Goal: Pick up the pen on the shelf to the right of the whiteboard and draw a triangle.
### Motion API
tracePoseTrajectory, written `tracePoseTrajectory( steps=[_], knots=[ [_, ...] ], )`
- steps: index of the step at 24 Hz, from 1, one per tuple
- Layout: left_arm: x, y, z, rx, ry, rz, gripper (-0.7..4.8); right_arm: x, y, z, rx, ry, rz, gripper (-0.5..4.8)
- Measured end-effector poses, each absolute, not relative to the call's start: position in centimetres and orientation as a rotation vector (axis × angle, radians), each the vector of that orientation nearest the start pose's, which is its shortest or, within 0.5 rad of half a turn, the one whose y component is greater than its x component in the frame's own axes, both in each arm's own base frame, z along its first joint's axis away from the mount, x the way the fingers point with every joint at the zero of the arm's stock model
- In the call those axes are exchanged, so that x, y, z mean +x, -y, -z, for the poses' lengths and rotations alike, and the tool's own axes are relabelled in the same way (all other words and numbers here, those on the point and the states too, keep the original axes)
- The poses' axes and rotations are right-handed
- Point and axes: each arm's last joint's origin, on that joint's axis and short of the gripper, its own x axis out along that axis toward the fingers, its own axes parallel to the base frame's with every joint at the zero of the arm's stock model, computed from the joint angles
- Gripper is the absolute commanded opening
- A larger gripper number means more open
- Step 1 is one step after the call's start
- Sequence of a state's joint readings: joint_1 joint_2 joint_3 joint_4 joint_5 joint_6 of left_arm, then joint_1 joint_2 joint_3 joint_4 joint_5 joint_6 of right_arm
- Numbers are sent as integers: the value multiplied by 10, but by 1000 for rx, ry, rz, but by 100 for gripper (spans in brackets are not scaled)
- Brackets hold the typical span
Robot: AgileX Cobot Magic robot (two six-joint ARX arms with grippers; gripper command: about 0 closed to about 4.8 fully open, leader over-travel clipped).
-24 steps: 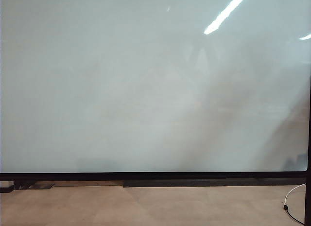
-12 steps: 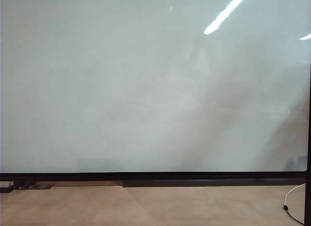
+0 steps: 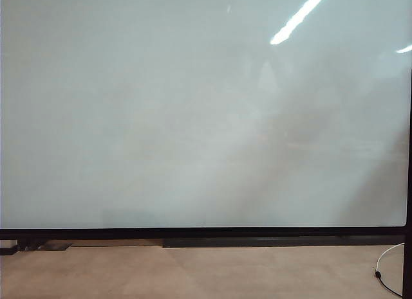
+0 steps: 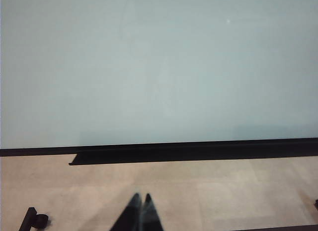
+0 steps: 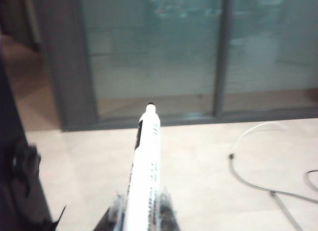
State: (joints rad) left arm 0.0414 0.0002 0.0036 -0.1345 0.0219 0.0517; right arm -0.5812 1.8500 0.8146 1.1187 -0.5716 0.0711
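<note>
Exterior view: the large glossy pale whiteboard with its thin black frame [image 3: 193,119] fills nearly the whole picture, with a strip of beige floor [image 3: 193,273] below it and a thin white cable [image 3: 386,263] at about 4 o'clock. The board is blank; no triangle is drawn on it yet. Neither arm nor the pen shows here.

Left wrist view: the left hand [image 4: 139,211] sits at 6 o'clock, its two dark fingertips pressed together on nothing, pointing at the board's black lower edge across bare floor. It looks parked, well apart from the work.

Right wrist view: the right hand [image 5: 140,211] is clamped on the slim white marker pen with a black tip and black label [image 5: 145,161]. The pen stands out from between the fingers toward 12 o'clock, tip free and aimed at a glass partition with grey frames [image 5: 159,57], not at the board. A grey cable [image 5: 258,184] lies on the floor at 4 o'clock.

By my judgement the pen is light, stiff and smooth-barrelled, so it may slide or pivot in the fingers once the tip presses on the board. The hold looks to be on the rear part of the barrel, leaving a long lever; firm, square pinching and light tip pressure should keep it from twisting.
</note>
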Motion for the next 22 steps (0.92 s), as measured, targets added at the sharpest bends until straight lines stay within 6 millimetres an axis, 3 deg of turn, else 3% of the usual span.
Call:
tracePoseTrajectory(
  steps=[4, 8, 10, 12, 19, 22],
  knots=[
    [97, -3, -152, 47, -131, -16, -5, 288, 172, -210, -6, 111, 115, -3],
    [97, -3, -152, 47, -131, -15, -5, 259, 143, -243, -92, 169, 238, -3],
    [97, -3, -152, 47, -131, -15, -5, 236, 127, -261, -102, 181, 243, -3],
    [97, -3, -152, 47, -131, -16, -5, 226, 115, -269, -81, 177, 232, -3],
    [97, -3, -152, 47, -131, -15, -5, 198, 50, -277, -50, 169, 36, -3],
    [97, -3, -152, 47, -131, -15, -5, 195, 1, -278, -25, 174, -194, -3]
  ],
)
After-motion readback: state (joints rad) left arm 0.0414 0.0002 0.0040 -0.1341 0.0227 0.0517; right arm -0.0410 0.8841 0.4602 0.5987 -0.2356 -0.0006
